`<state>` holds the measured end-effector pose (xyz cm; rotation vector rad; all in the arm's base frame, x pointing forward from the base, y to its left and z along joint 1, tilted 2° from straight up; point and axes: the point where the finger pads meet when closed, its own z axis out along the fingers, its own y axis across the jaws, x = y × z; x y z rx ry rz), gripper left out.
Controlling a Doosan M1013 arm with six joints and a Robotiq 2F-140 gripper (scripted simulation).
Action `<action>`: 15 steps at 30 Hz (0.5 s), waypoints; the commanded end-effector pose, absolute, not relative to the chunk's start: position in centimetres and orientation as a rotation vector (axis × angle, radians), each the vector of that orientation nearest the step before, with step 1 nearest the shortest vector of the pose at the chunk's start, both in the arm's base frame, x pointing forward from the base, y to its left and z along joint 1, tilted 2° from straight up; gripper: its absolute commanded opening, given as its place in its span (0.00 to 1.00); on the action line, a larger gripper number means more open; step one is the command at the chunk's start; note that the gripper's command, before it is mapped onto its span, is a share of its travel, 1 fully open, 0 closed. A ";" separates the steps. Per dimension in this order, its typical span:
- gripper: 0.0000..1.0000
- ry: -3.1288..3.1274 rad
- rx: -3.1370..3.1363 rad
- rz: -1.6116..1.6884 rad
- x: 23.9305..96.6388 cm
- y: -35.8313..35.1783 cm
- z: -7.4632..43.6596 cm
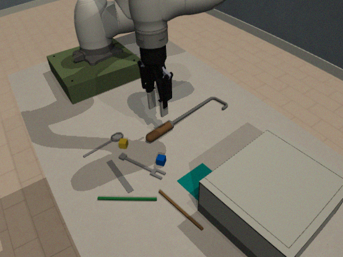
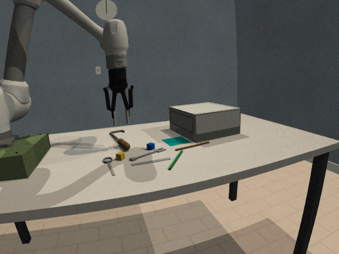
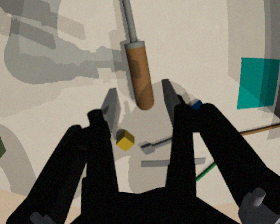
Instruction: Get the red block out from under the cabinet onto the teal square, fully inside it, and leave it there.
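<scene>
The red block is not in sight in any view; it is hidden under the grey cabinet (image 1: 272,183) (image 2: 214,121). The teal square (image 1: 193,177) (image 2: 175,141) (image 3: 258,83) lies on the table against the cabinet's front, partly in its shadow. A hook tool with a brown wooden handle (image 1: 159,131) (image 2: 123,143) (image 3: 139,72) lies on the table, its metal rod running to a bent end (image 1: 221,101). My gripper (image 1: 157,110) (image 2: 121,123) (image 3: 140,94) hangs a little above the handle end, pointing down. Its fingers stand partly apart and hold nothing.
A yellow cube (image 1: 123,143), a blue cube (image 1: 160,160), a loop-ended tool (image 1: 103,144), a forked tool (image 1: 142,166), a flat grey bar (image 1: 120,176), a green rod (image 1: 127,198) and a brown stick (image 1: 181,210) lie in front. The green robot base (image 1: 93,75) stands behind.
</scene>
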<state>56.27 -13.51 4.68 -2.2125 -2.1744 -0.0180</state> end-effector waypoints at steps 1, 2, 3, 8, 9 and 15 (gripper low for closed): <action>0.34 -2.175 -2.213 -0.019 56.3 -13.5 3.7; 0.34 -2.175 -2.213 -0.019 56.3 -13.5 3.4; 0.34 -2.175 -2.213 -0.019 56.2 -13.5 3.0; 0.34 -2.175 -2.213 -0.019 56.2 -13.4 1.5; 0.34 -2.175 -2.213 -0.019 56.2 -13.4 1.3; 0.34 -2.175 -2.213 -0.019 56.2 -13.4 0.4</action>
